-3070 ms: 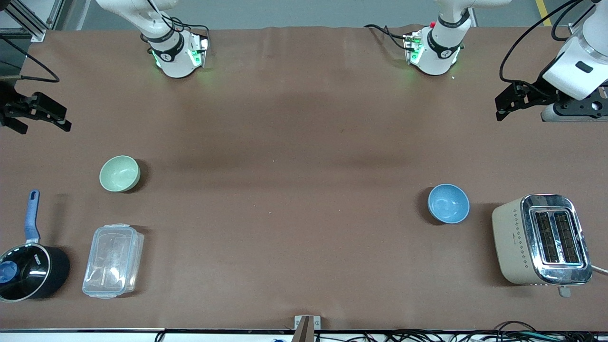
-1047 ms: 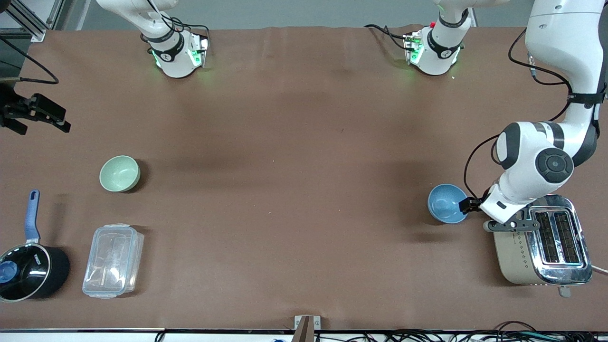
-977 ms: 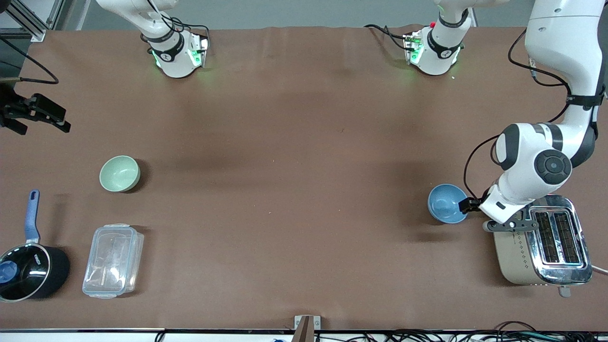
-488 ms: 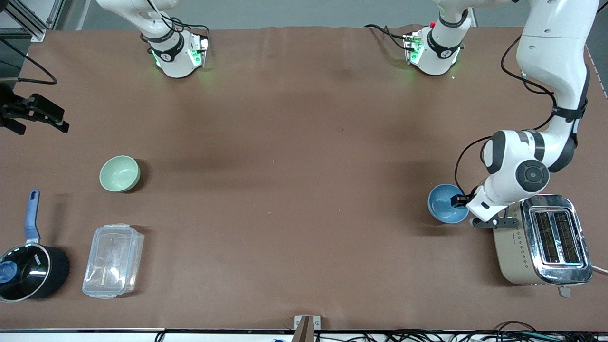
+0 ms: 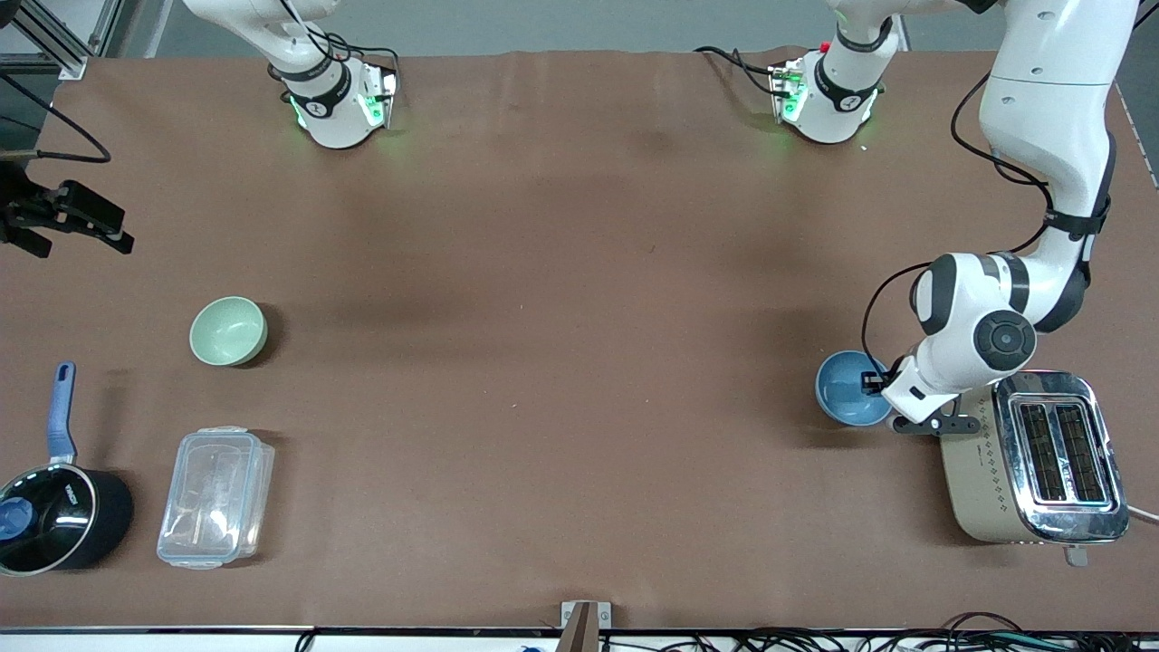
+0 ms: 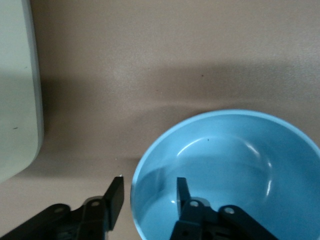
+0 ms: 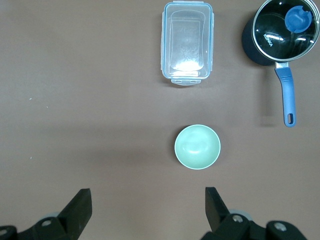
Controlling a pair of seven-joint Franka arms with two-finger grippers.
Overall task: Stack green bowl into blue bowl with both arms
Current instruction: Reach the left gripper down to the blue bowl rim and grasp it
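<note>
- My left gripper is low at the blue bowl, which sits toward the left arm's end of the table, just beside a cream toaster.
- Its fingers are spread and straddle the bowl's rim: one fingertip is inside the glossy bowl, the other outside the wall. They do not yet pinch it.
- To do this step well, I judge I should settle a little deeper so both pads meet the wall squarely, then squeeze gently; the smooth rim could slip or tip the bowl.
- I should keep my wrist away from the toaster when lifting.
- My right gripper waits, fingers wide apart, high over the right arm's end of the table.
- The green bowl rests upright there, untouched, farther from the front camera than a clear lidded box and a black pot.
</note>
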